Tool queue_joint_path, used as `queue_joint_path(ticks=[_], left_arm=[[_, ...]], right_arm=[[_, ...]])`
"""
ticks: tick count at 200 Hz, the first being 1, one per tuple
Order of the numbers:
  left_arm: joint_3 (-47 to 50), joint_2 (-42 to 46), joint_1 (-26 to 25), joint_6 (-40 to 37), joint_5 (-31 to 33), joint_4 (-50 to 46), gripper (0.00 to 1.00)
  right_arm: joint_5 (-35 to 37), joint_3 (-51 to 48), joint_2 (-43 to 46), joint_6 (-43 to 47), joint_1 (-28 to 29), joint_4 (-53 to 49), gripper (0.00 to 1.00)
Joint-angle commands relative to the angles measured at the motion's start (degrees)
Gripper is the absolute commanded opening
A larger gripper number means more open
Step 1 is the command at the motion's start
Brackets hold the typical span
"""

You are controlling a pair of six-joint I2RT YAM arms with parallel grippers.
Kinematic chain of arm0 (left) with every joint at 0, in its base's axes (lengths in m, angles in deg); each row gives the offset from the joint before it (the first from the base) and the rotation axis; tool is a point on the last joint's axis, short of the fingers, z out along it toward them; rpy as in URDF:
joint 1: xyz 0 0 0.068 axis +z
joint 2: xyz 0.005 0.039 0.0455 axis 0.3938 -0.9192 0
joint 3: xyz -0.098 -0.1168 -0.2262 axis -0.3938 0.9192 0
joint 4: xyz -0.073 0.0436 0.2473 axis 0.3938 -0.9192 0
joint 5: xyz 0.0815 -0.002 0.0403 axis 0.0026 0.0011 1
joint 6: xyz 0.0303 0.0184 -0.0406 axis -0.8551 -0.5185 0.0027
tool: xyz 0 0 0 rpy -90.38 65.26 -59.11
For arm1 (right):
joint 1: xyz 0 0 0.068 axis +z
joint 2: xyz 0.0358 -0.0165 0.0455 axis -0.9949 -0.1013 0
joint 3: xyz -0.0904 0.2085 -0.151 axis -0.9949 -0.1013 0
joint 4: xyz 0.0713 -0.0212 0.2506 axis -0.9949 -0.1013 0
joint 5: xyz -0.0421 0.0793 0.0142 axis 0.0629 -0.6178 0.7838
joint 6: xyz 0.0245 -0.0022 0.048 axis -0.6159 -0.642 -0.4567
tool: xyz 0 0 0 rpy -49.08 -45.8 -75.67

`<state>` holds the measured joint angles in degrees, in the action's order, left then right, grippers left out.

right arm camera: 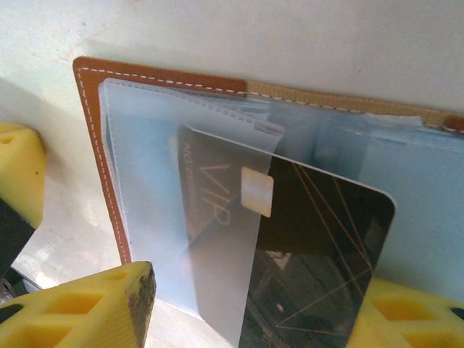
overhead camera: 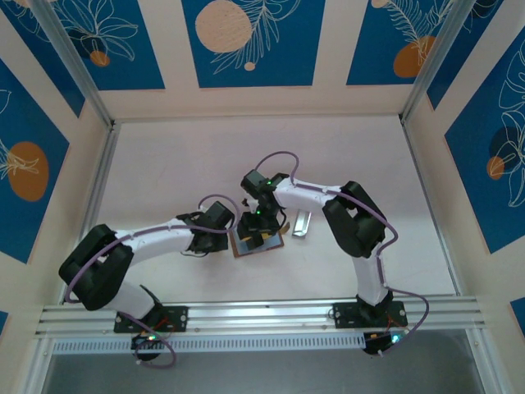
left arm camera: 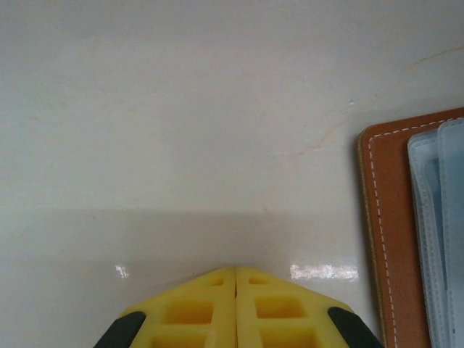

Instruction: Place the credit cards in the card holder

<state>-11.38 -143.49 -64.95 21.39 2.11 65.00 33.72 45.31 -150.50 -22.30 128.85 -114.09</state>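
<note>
The yellow foam fingers (right arm camera: 87, 312) of the right gripper (right arm camera: 261, 301) were seen spread wide apart, right over the small brown leather card holder (right arm camera: 159, 78), which was spread open and flat on the pale table (left arm camera: 181, 109). Between those fingers, a dark credit card (right arm camera: 319, 239) marked VIP was spotted, its far end tucked under a clear plastic sleeve (right arm camera: 145, 181) inside the holder and its near end left sticking out. No squeeze on it was seen, though a touch from one finger could not be ruled out. Just beside the holder's left edge, the left gripper (left arm camera: 236, 279) was held low over the table, fingers pressed together on nothing. A narrow silvery-grey piece (overhead camera: 302, 223) was noted just right of the holder.
</note>
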Motion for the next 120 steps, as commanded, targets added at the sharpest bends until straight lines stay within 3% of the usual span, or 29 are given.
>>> queue_joint_path(ticks=[1,48,120], left_arm=[[-0.02,-2.69,0.41,-0.18,-2.11,4.25,0.07],[0.11,-2.77,0.37,-0.2,-2.22,4.42,0.07],[-0.27,-2.5,0.41,-0.18,-2.15,4.24,0.07]], right_arm=[[2.69,-1.99,-1.42,-0.24,-0.32,-1.61,0.61],[11.93,-0.68,1.18,1.18,0.73,-4.85,0.65],[14.23,2.73,-4.69,2.12,4.12,-6.42,0.66]])
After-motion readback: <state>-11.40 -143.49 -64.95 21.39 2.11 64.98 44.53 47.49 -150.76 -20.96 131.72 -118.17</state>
